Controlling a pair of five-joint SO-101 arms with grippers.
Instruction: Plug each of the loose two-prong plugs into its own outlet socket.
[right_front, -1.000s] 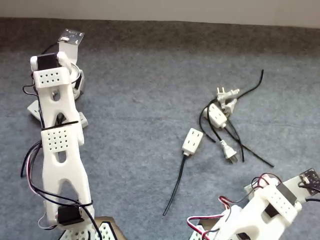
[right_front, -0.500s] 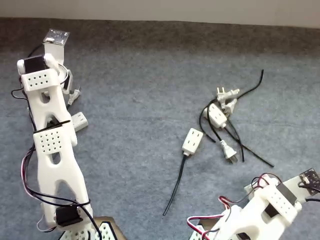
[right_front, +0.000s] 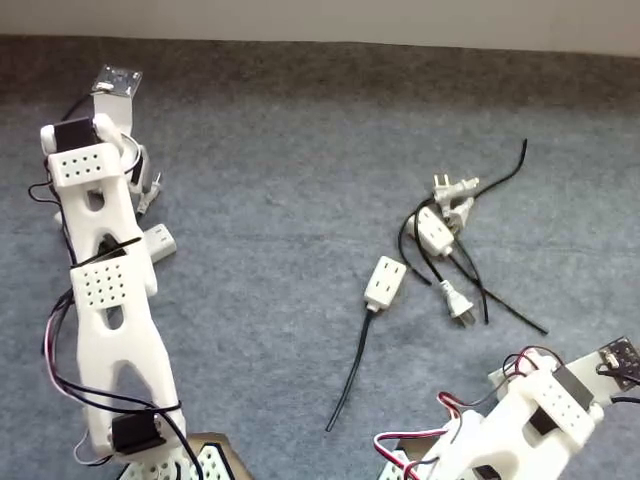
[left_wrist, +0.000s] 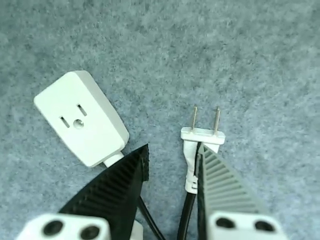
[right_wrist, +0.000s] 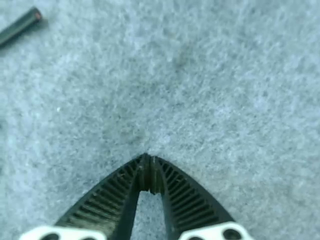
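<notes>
Plug pick-up at the 9 o'clock side of the counter (right_front: 300, 150). The left arm (right_front: 105, 290) stands over one loose plug (left_wrist: 201, 136), which lies flat with both prongs pointing away from the wrist. The left gripper (left_wrist: 172, 152) is partly open and holds nothing. The plug's neck and black cord (left_wrist: 186, 220) lie in the gap, hard against the pale finger (left_wrist: 225, 185) and well clear of the dark finger (left_wrist: 120, 185). An outlet socket (left_wrist: 80, 117) rests just beyond the dark finger, slots facing up; in the high view it sits at about 9 o'clock from this plug.

The right gripper (right_wrist: 149, 165) is pressed closed on nothing, above bare counter at about 5 o'clock, with a cord end (right_wrist: 20, 25) nearby. Toward 3 o'clock lie a second socket (right_front: 385, 282), a third socket (right_front: 432, 230) and further plugs (right_front: 458, 302) among tangled cords.

The step in hand appears to be grasping the plug. It would likely go best with the gripper shifted so that the plug body, not the cord, sits centred between the fingers, which then close on the flat sides to keep the prongs from twisting. The socket is loose and its slots face upward, so the plug would need turning prongs-down, and the socket may slide unless braced.
</notes>
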